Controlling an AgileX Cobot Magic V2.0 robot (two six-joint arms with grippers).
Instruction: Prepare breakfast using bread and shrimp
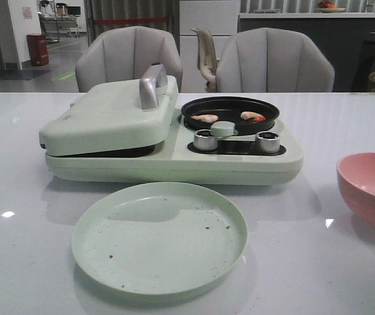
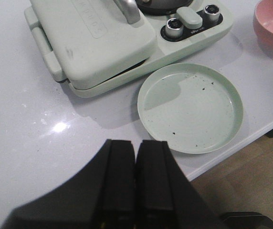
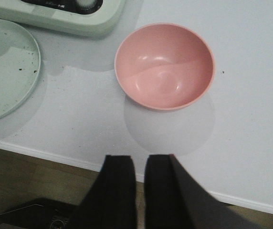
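Two shrimp (image 1: 205, 118) (image 1: 252, 117) lie in the black round pan (image 1: 194, 105) on the right half of the pale green breakfast maker (image 1: 174, 164). Its lid (image 1: 109, 115) with a silver handle (image 1: 152, 85) is down over the left half. The bread is hidden or out of view. My left gripper (image 2: 136, 145) hovers shut over the table's near edge, beside the green plate (image 2: 190, 107). The right gripper (image 3: 140, 160) hangs over the table edge short of the pink bowl (image 3: 165, 64), shut to a thin slit, nothing held. Neither gripper shows in the front view.
The empty green plate (image 1: 82, 243), speckled with crumbs, lies in front of the maker. The empty pink bowl (image 1: 371, 187) stands at the right. Two silver knobs (image 1: 205, 139) (image 1: 267, 141) face the front. Two grey chairs (image 1: 135, 56) stand behind the table.
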